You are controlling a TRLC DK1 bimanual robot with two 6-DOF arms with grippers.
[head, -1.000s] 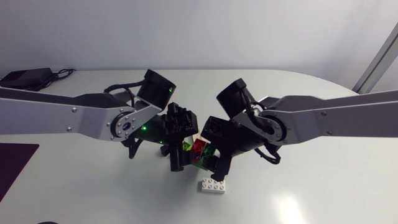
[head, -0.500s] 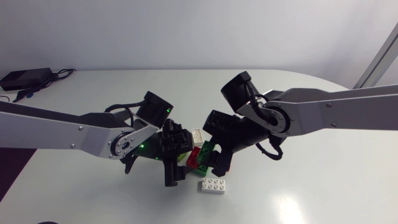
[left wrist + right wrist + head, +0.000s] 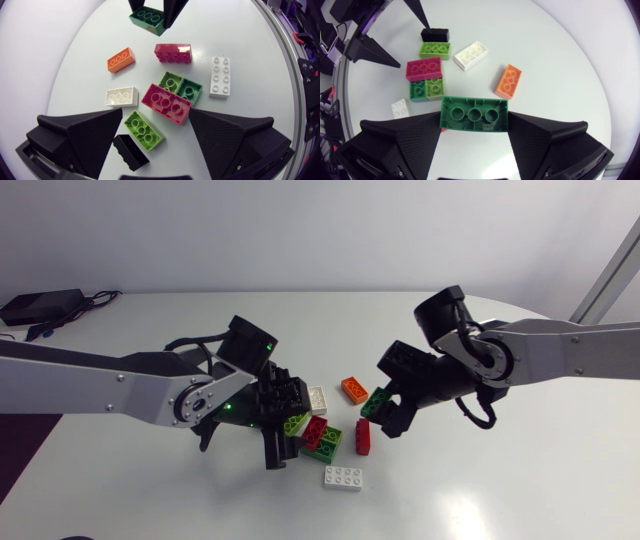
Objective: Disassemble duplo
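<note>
My right gripper (image 3: 474,122) is clamped on a dark green brick (image 3: 474,114), one finger against each short end, holding it up off the desk (image 3: 520,480). The brick's hollow underside, with three round tubes, faces my wrist camera, so its studs are hidden there. It also covers nearly all of the loose red brick (image 3: 362,436) on the desk below it. From above, my fingers hide only part of the green brick.

My left gripper (image 3: 156,112) stands wide open and holds nothing. Between its fingers sits the stack (image 3: 165,103): a red brick pressed onto a lime one and a green one that lie side by side, each partly covered. Nearer the gripper's base lies a lime brick (image 3: 143,130) with a black brick (image 3: 129,151) just beside it.

Farther out are a small white brick (image 3: 121,96), an orange brick (image 3: 120,59) and a long white brick (image 3: 220,76) with eight studs. In the right wrist view my finger cuts off that long one.

The bricks are glossy plastic. The desk is smooth and white, and the fingers are matte black with a fine grain.
</note>
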